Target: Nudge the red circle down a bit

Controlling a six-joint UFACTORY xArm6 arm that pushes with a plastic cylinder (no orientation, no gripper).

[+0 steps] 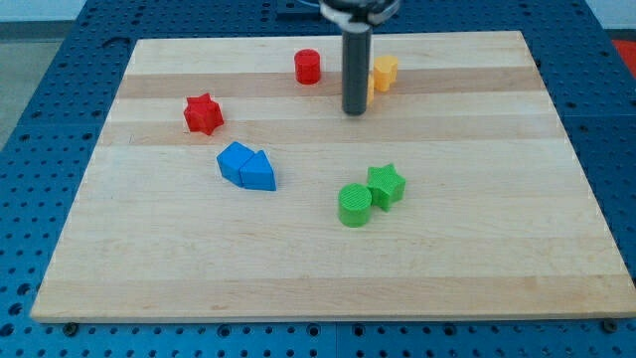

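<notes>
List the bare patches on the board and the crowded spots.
Bare: the whole strip along the view's bottom below the green circle and blue blocks; the view's right side. Crowded: the view's top, where my tip stands between red circle and yellow block.

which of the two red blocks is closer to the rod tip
The red circle, at the view's top just left of my tip. The red star sits much farther toward the view's left.
</notes>
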